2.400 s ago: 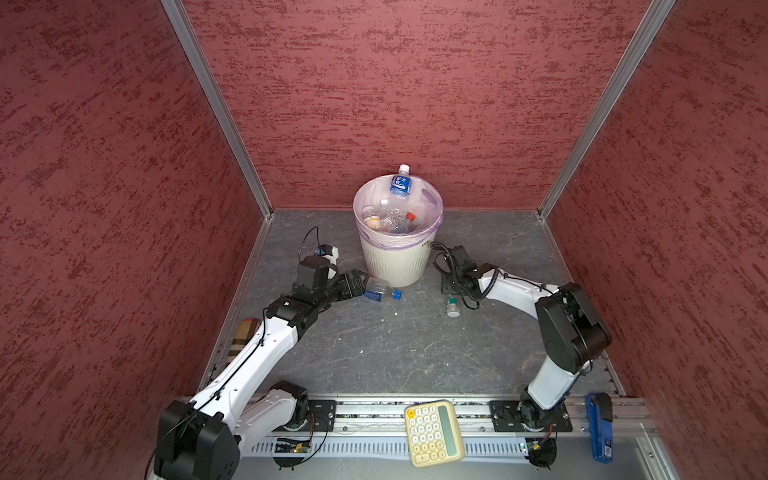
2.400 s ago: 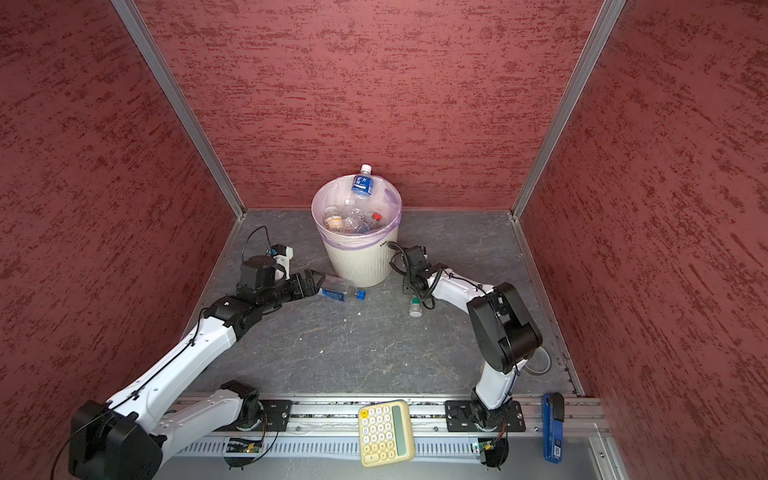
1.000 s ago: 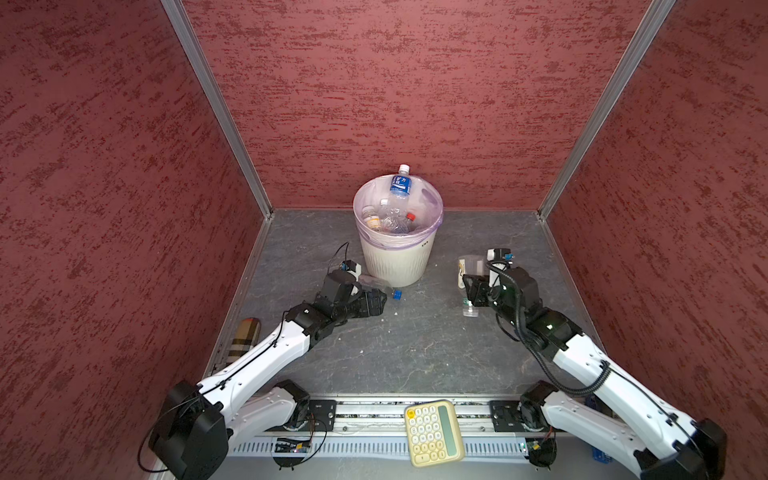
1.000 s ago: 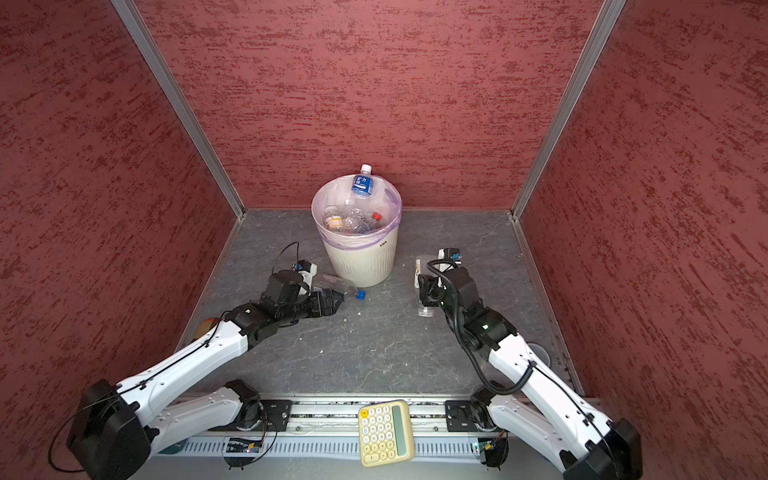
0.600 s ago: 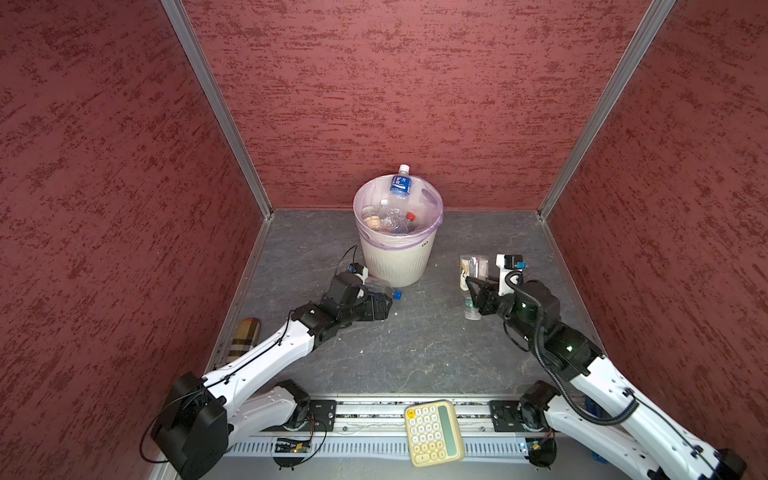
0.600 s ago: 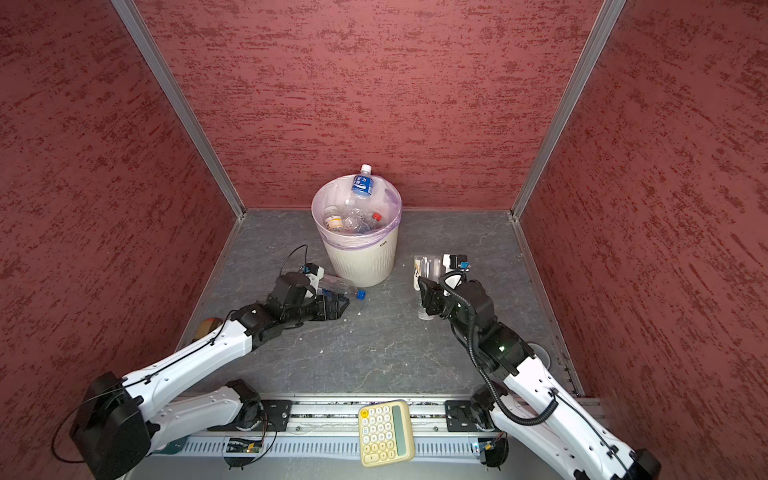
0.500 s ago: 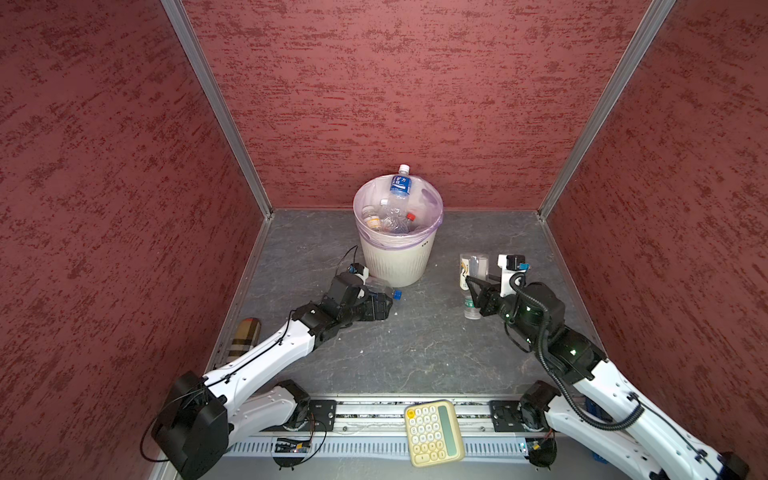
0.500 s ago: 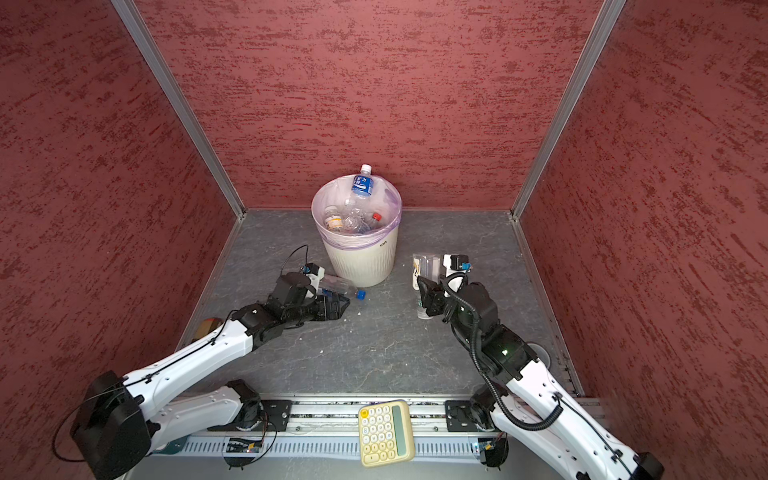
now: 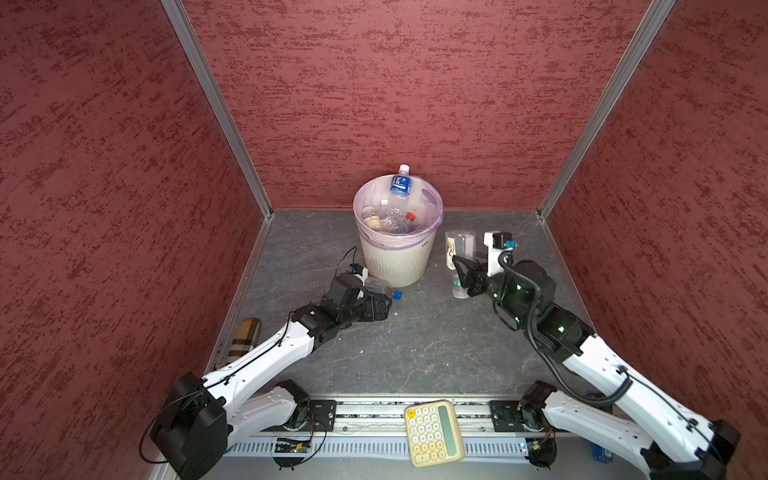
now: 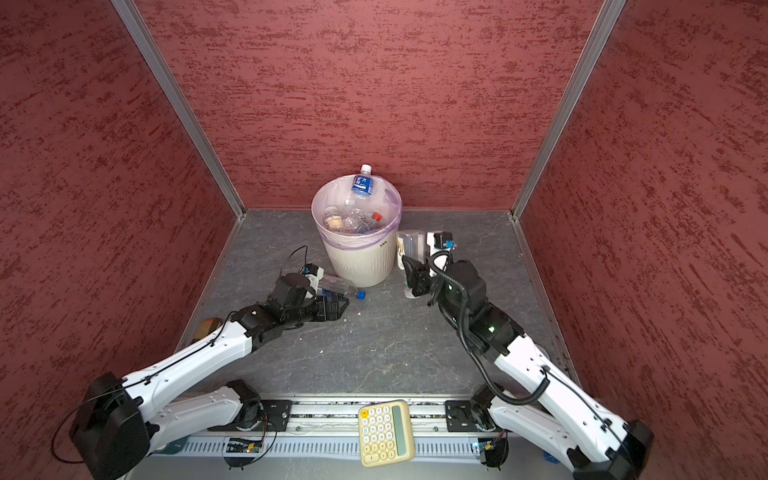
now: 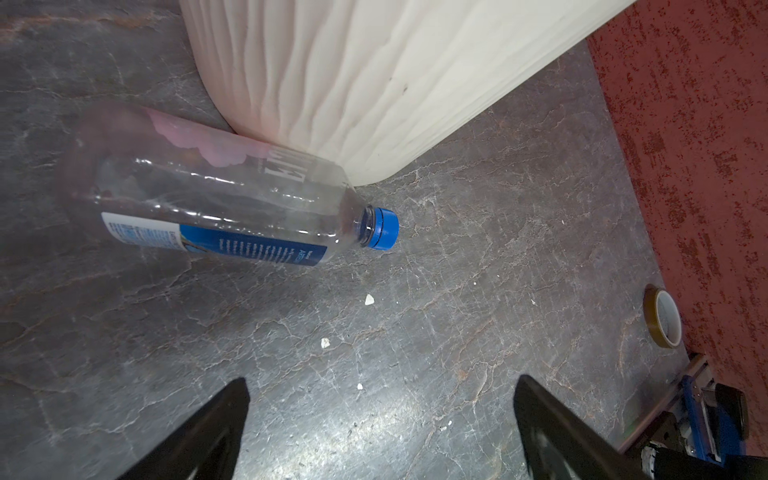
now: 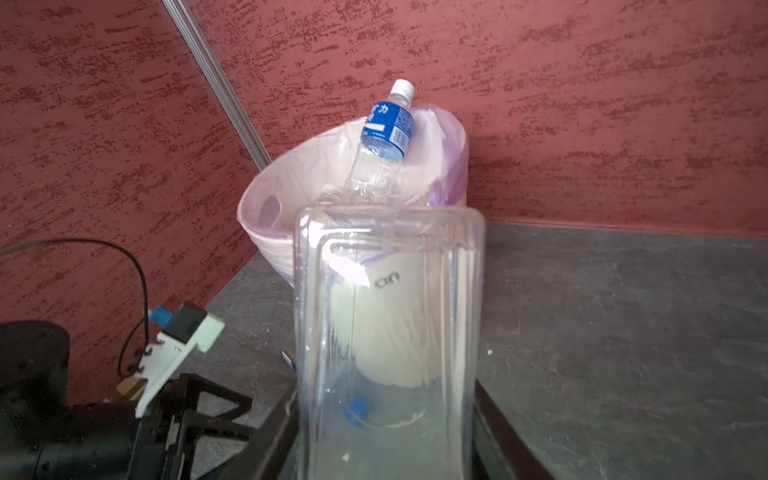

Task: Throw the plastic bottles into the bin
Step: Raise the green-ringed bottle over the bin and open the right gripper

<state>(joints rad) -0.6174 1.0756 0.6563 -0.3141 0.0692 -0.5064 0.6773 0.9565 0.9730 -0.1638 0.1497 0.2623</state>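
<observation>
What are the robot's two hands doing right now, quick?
Left hand: open, holding nothing, near the blue-capped bottle on the floor.
Right hand: closed on a clear bottle beside the bin.

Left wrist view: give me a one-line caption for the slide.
Open left tool hovers short of a blue-capped clear bottle lying on its side beside the ribbed cream bin.

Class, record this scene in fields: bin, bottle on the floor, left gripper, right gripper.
bin: cream, ribbed, several bottles inside
floor bottle: blue cap, lying on its side at the bin's base
left gripper: open, empty, near floor bottle
right gripper: shut on clear bottle, base up, beside bin
</observation>
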